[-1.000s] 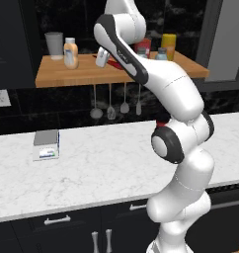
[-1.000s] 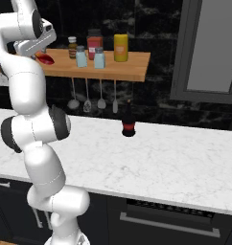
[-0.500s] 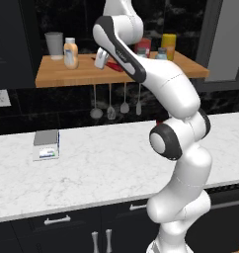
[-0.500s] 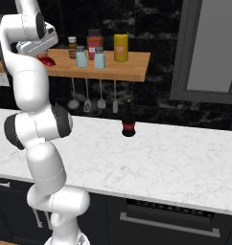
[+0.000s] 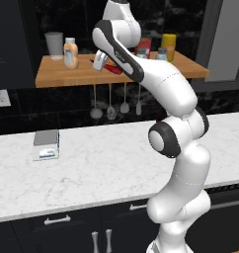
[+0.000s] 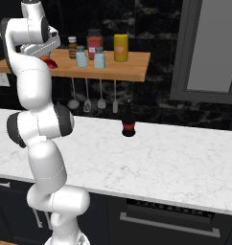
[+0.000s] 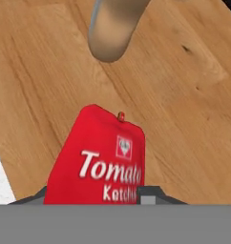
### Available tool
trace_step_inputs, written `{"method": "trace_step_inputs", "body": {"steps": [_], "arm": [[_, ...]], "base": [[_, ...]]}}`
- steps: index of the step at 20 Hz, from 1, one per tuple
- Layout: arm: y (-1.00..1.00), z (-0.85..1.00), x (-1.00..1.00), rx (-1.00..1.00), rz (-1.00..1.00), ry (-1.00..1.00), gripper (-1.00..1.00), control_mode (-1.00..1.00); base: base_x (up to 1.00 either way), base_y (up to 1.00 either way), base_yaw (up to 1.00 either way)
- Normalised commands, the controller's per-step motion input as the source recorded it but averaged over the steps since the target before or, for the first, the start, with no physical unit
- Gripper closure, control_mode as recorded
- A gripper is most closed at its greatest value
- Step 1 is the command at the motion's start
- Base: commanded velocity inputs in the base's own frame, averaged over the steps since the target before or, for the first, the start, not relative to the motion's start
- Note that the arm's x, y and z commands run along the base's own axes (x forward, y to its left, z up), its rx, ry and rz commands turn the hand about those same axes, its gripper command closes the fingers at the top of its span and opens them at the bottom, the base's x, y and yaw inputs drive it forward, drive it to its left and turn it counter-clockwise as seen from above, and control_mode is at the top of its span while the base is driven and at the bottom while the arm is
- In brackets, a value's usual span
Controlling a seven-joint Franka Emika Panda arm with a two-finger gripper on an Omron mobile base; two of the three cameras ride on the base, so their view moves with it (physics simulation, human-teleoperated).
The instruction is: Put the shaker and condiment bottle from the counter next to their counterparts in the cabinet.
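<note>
Over the left half of the wooden shelf [image 5: 52, 76], the gripper [image 5: 102, 63] is clamped on a red ketchup bottle [image 7: 100, 159], holding it just above the boards. From the hand camera the bottle's long axis runs away from the gripper toward the shelf, its small tip pointing at a tan bottle [image 7: 115, 26] beyond. Farther right on the shelf stand two pale shakers [image 6: 81, 56], near a red-labelled jar [image 6: 94, 43] and a yellow bottle [image 6: 120, 47]. Down on the white marble worktop [image 6: 175, 162] a dark bottle [image 6: 128, 124] stands upright.

"Tomato Ketchup" on red bottle [image 7: 100, 162]
</note>
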Motion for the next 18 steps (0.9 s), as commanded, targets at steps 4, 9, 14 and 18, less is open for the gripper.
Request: {"method": "trace_step_inputs", "body": {"steps": [4, 9, 14, 18], "arm": [[0.15, -0.17, 0.27, 0.00, 0.00, 0.00, 1.00, -1.00], [0.09, -0.03, 0.25, 0.00, 0.00, 0.00, 1.00, -1.00], [0.00, 0.00, 0.25, 0.00, 0.00, 0.00, 1.00, -1.00], [0.00, -0.17, 0.24, 0.02, 0.00, 0.00, 1.00, -1.00]], "base": [[0.00, 0.00, 0.00], [0.00, 0.00, 0.00], [0.00, 0.00, 0.00], [0.00, 0.00, 0.00]]}}
